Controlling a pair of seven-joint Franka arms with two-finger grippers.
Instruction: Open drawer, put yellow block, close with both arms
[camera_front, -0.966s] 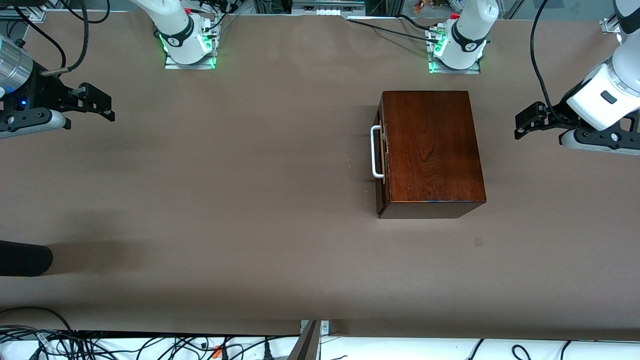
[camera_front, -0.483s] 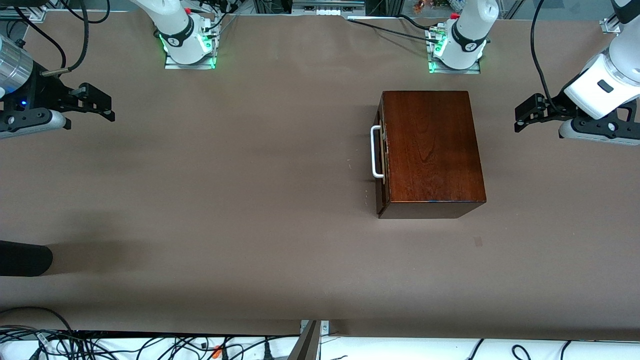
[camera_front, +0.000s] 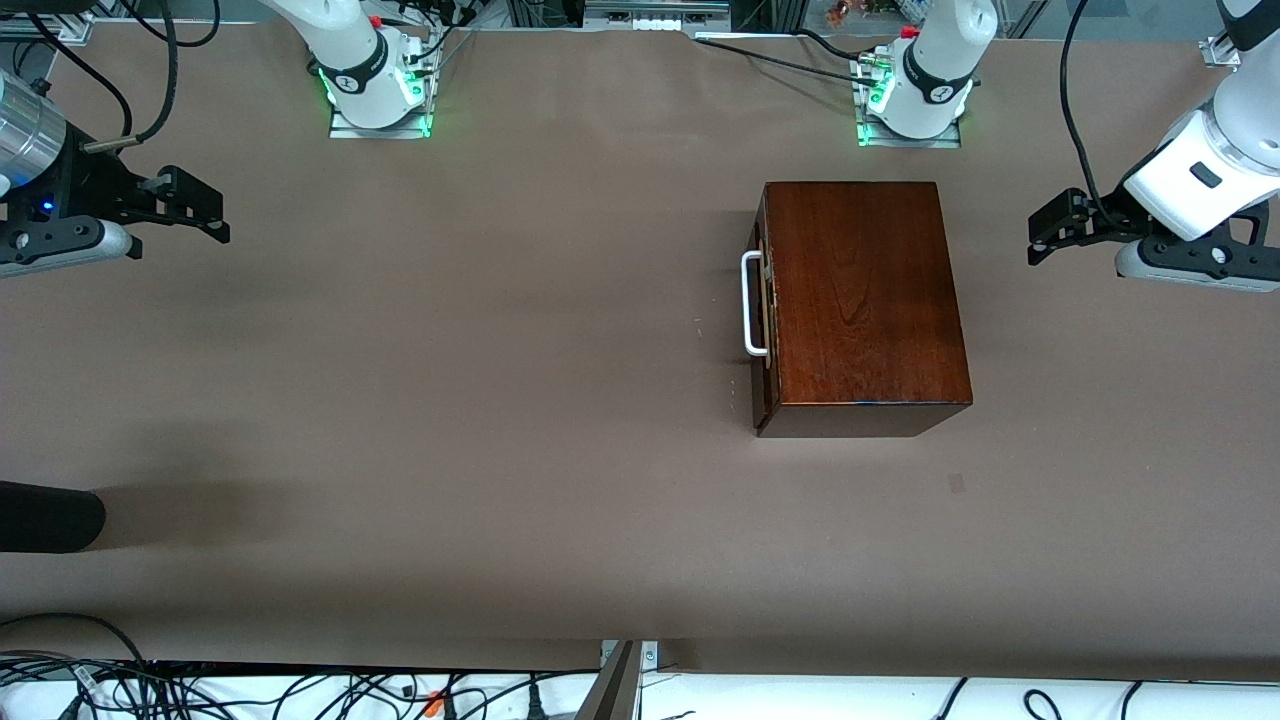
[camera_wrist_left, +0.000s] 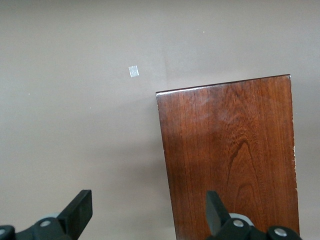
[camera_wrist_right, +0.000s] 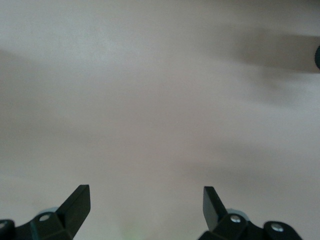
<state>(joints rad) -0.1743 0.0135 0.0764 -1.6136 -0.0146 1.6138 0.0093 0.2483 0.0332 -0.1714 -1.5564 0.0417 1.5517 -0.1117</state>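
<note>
The mahogany box (camera_front: 860, 300) stands on the brown table, with its drawer pushed in. The drawer's white bar handle (camera_front: 752, 305) faces the right arm's end of the table. The box's wood top (camera_wrist_left: 230, 155) also fills part of the left wrist view. My left gripper (camera_front: 1046, 238) (camera_wrist_left: 148, 210) hangs open and empty over the table, beside the box's back end. Out at the right arm's end of the table my right gripper (camera_front: 215, 215) (camera_wrist_right: 146, 202) is open too, with only bare table under it. The yellow block is out of view.
A black rounded object (camera_front: 45, 515) juts in at the table's edge toward the right arm's end, nearer the camera. A small pale mark (camera_front: 957, 483) (camera_wrist_left: 133, 71) lies on the table nearer the camera than the box. Cables (camera_front: 250, 690) run along the front edge.
The left arm's hand has shifted slightly toward the robots' bases and tilted a little. The right arm, the box and the drawer have not moved.
</note>
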